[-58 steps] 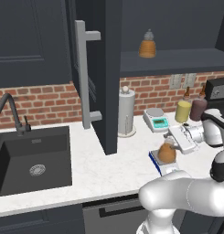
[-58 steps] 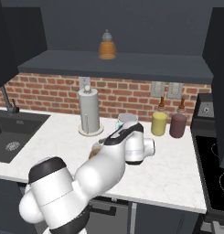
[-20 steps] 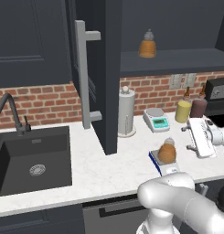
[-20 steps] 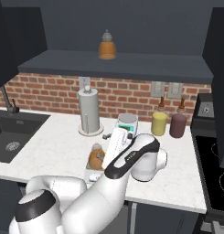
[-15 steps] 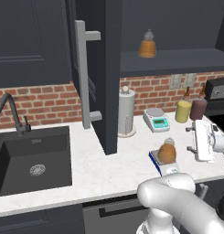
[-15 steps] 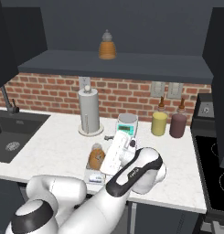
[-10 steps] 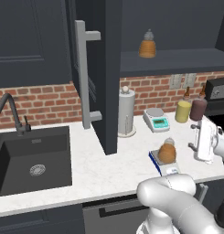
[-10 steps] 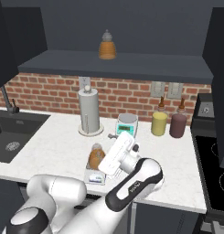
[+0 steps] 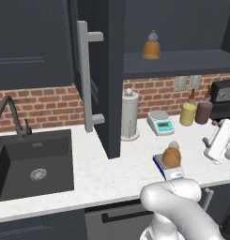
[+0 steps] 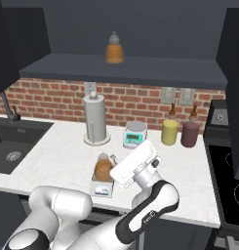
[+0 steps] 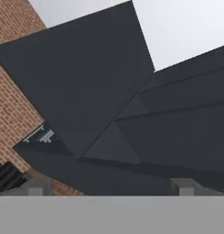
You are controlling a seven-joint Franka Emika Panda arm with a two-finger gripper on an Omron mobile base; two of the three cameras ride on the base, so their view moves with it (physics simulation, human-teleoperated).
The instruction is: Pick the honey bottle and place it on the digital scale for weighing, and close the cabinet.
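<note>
The cabinet [image 9: 109,70], biggest here, stands up and to the left of the claw [image 11: 109,185], its door [image 9: 95,75] swung out edge-on with the long handle [image 9: 86,77] facing the sink [image 9: 34,166] side; it is open, so closing it is the step left. The white surface [image 9: 121,173] lies below the claw. On it, just left of the claw, the scale [image 9: 169,168] carries the bottle [image 9: 172,156], upright on its platform, so the weighing half looks done. The claw is raised and tilted up toward the cabinet's dark undersides, its tips spread wide with nothing between them, probably freed to reach for the door.
</note>
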